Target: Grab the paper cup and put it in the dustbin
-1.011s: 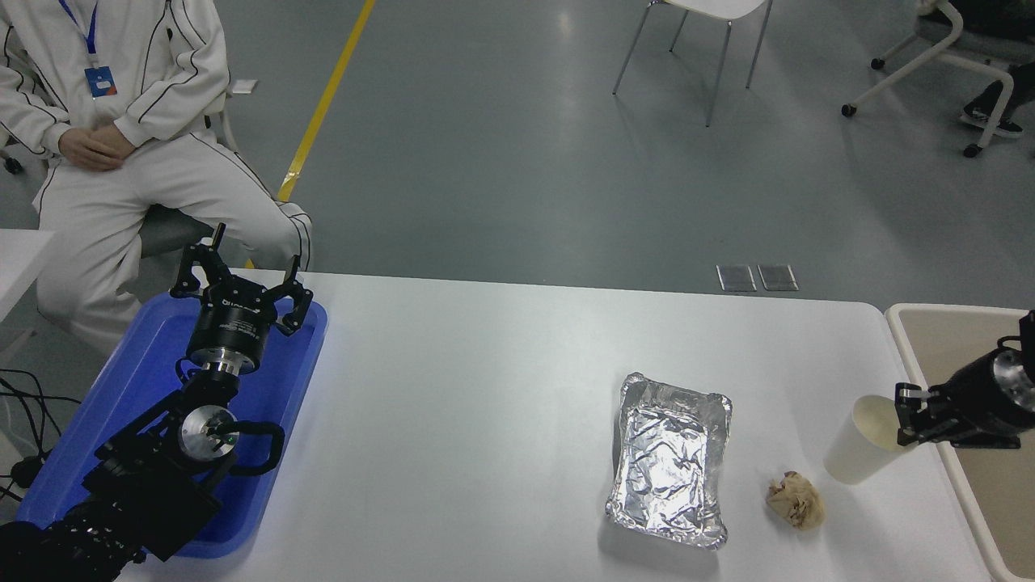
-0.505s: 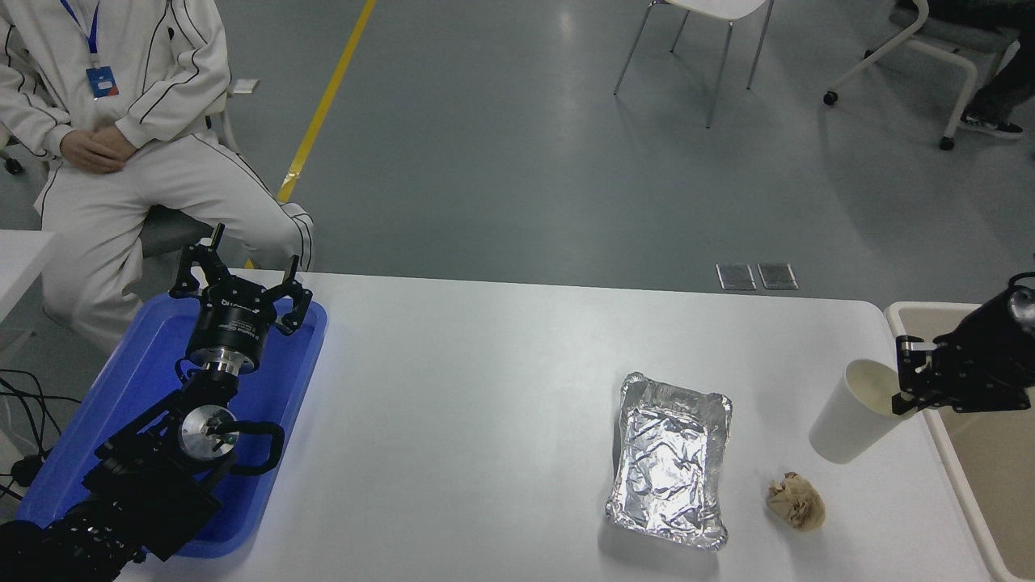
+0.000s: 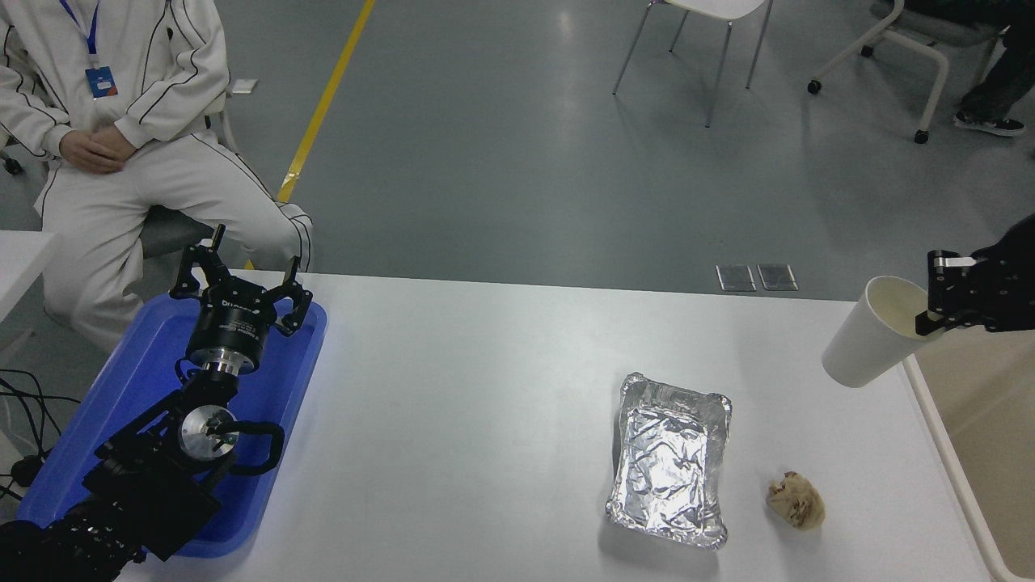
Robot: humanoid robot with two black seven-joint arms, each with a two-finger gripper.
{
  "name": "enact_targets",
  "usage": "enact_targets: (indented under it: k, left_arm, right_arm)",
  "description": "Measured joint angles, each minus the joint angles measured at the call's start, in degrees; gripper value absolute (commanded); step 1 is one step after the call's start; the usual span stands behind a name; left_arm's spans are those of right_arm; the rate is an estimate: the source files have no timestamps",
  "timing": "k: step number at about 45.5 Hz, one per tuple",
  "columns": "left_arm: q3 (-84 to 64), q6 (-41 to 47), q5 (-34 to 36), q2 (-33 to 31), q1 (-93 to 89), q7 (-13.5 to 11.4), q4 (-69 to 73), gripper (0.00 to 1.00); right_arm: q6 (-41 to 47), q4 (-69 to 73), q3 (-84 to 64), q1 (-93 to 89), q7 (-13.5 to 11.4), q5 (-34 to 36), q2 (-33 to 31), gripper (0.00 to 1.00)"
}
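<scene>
— While the right gripper [image 3: 938, 301] pinches the plain cream-white paper cup [image 3: 872, 331] by its rim, lifted beside the beige rectangular dustbin [image 3: 930, 388], what next?
— Carry it rightward, well inside the rim; I'd release only there.

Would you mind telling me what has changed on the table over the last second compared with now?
The right gripper, shut on the rim of the plain cream-white paper cup, has lifted it off the white table and carried it up and away, tilted, beside the large beige dustbin. The silver foil tray, crumpled brown paper wad, blue plastic tray and parked left gripper have not moved.
</scene>
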Motion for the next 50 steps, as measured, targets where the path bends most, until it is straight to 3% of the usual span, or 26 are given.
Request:
enact_targets:
  k: [26, 50]
  left_arm:
    - [0.0, 0.0, 0.0, 0.0, 0.0, 0.0, 0.0, 1.00]
    - [0.0, 0.0, 0.0, 0.0, 0.0, 0.0, 0.0, 1.00]
  right_arm:
    - [0.1, 1.3, -3.8, 6.7, 0.0, -0.6, -0.5, 0.00]
    - [0.1, -1.9, -12.0, 6.6, 0.0, -5.4, -10.7, 0.00]
